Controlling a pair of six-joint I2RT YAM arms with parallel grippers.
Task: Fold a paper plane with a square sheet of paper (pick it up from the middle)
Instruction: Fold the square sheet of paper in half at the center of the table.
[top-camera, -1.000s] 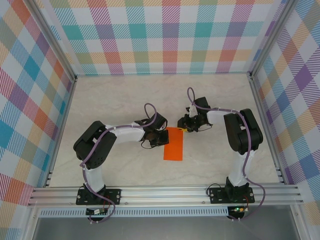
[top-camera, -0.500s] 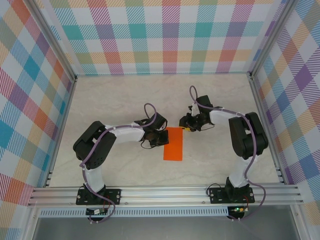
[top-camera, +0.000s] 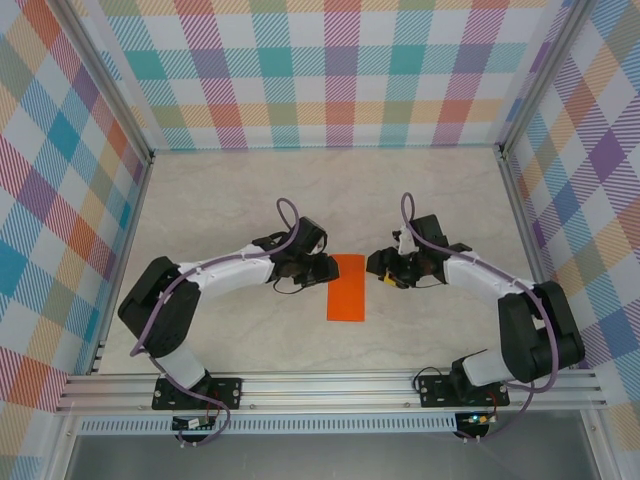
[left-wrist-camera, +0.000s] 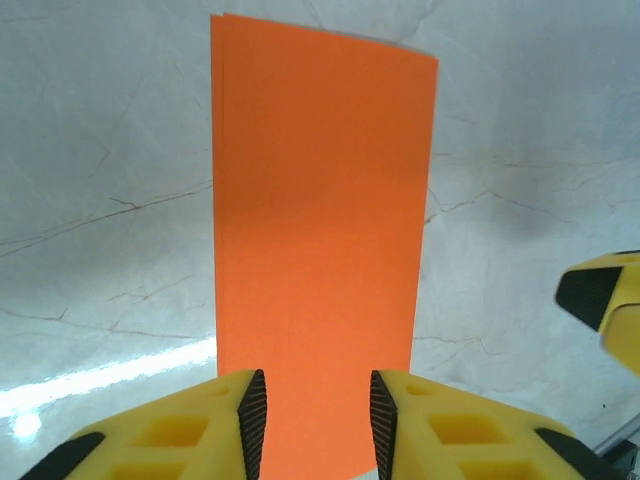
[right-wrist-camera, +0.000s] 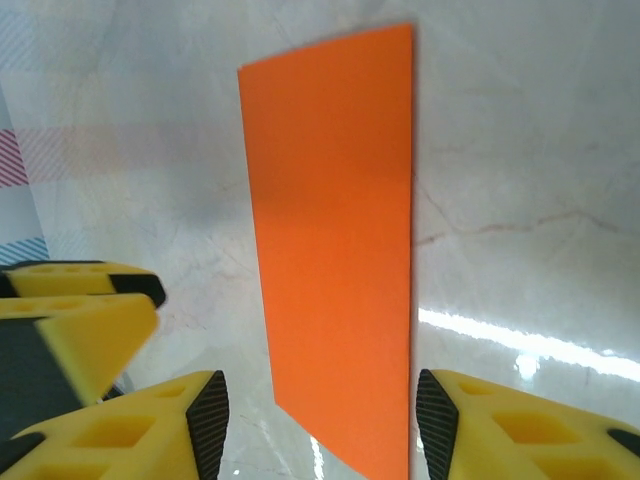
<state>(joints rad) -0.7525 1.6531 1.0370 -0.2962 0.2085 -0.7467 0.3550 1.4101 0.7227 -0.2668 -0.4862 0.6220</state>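
A bright orange sheet of paper (top-camera: 347, 290), folded into a tall narrow rectangle, lies flat on a pale marble-patterned table (top-camera: 230, 200) at the centre of the overhead frame. Pastel checked walls (top-camera: 340, 80) enclose the table on three sides.

Two white robot arms reach in from the lower edge. The left gripper (top-camera: 325, 268) sits at the upper left edge of the paper. The right gripper (top-camera: 380, 275) sits just right of the paper's upper right corner, apart from it.

In the left wrist view the paper (left-wrist-camera: 320, 200) runs up the middle of the frame. The left gripper (left-wrist-camera: 315, 420) is at the bottom, its yellow black-padded jaws a little apart above the paper's near end, gripping nothing. A yellow finger (left-wrist-camera: 600, 300) of the right gripper shows at the right edge.

In the right wrist view the paper (right-wrist-camera: 335, 250) again fills the centre. The right gripper (right-wrist-camera: 320, 420) at the bottom has its jaws spread wide, empty. The left gripper's yellow fingers (right-wrist-camera: 90, 335) appear at the lower left.
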